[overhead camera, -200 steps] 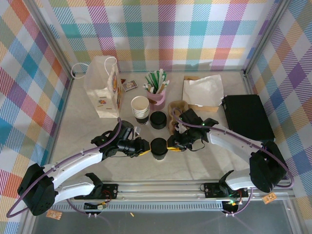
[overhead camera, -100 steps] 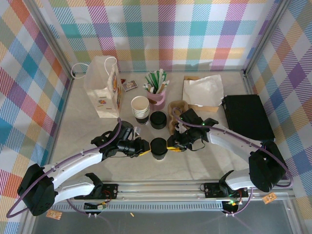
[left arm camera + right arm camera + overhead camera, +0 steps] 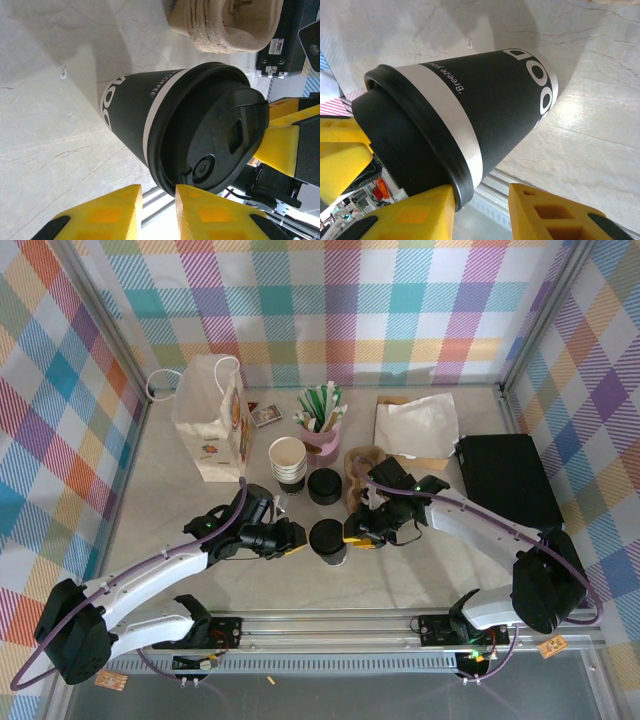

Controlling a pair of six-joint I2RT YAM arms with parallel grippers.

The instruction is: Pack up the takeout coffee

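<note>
The takeout coffee, a dark cup with a pale band and a black lid, stands on the table between my two grippers. My left gripper reaches it from the left. In the left wrist view its jaws stand narrowly apart, and the lid's rim sits just beyond the tips of the left gripper, not pinched. My right gripper is at the cup's right side. In the right wrist view the coffee leans its lid rim on one finger while the other finger stands clear; the right gripper is open.
A white paper bag stands at the back left. Behind the coffee are a stack of lidless cups, a stack of black lids and a brown cup carrier. Napkins and a black box lie to the right.
The right gripper's jaws have opened off the lid's rim. The cup and the left gripper have shifted slightly away from the near edge.
</note>
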